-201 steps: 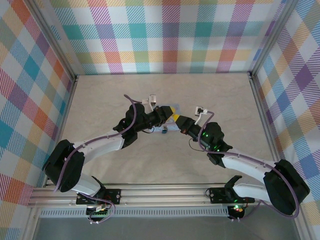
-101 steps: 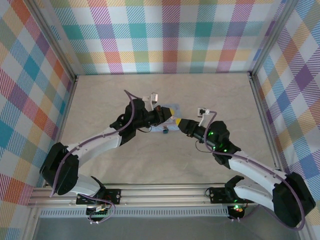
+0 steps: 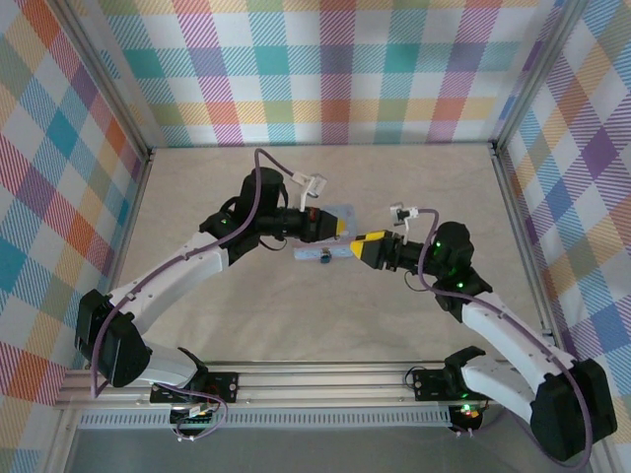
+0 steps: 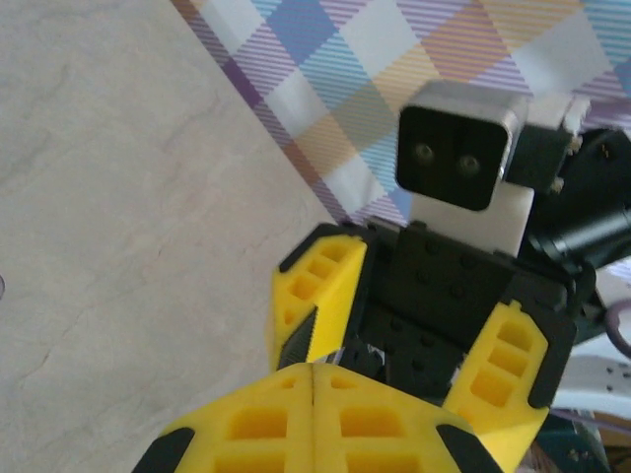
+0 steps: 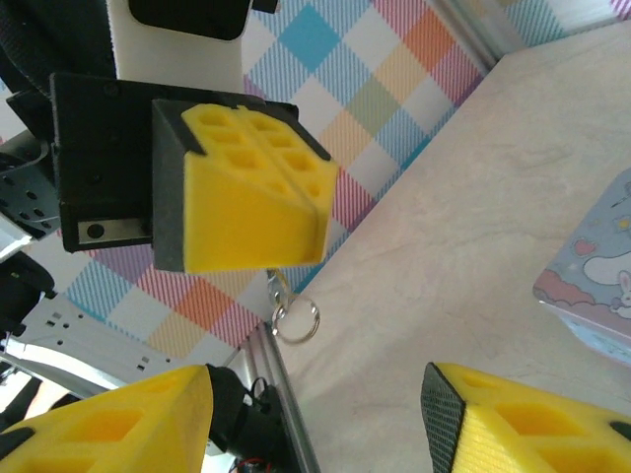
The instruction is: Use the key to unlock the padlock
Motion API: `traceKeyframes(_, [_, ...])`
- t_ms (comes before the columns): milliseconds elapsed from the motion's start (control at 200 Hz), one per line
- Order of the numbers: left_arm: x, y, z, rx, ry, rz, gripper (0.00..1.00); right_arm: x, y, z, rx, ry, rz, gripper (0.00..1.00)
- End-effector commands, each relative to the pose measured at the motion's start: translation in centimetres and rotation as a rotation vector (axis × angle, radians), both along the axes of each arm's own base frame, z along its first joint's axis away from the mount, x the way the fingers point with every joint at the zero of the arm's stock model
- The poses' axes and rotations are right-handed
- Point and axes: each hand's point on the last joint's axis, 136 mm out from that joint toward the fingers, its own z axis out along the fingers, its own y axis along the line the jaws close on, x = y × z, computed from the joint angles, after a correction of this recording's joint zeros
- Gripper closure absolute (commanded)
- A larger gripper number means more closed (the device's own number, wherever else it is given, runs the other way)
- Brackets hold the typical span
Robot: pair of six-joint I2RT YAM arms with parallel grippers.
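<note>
White-and-black jointed left arm (image 3: 177, 278) and right arm (image 3: 498, 330), draped in purple cables (image 3: 259, 182), carry yellow honeycombed wedge fingers (image 5: 246, 187).

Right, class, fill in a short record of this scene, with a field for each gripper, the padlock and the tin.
left gripper: shut, raised above the table, with a small key ring dangling beneath its fingers
right gripper: open, facing the left gripper, holding nothing
padlock: tiny and dark, lying below the two grippers, neither of them touching it
tin: pale blue, cartoon-printed, lying flat on the table
</note>
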Motion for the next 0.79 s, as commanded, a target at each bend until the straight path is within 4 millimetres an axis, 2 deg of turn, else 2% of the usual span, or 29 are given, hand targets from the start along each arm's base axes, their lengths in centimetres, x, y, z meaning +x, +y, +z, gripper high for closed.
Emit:
traceKeyframes(0, [-0.8, 0.0, 0.5, 0.000, -0.018, -0.061, 1.00, -0.4, 1.0, 1.4, 0.030, -0.044, 0.073, 0.43])
traceKeyframes(360, [-0.4, -0.4, -0.1, -0.001, 0.003, -0.056, 1.00, -0.3, 3.1, 1.5, 0.036, -0.050, 0.114, 0.52])
traceKeyframes(790, [-0.4, -0.4, -0.5, 0.001, 0.011, -0.056, 1.00, 0.1, 3.2, 1.6, 0.041, -0.048, 0.086, 0.76])
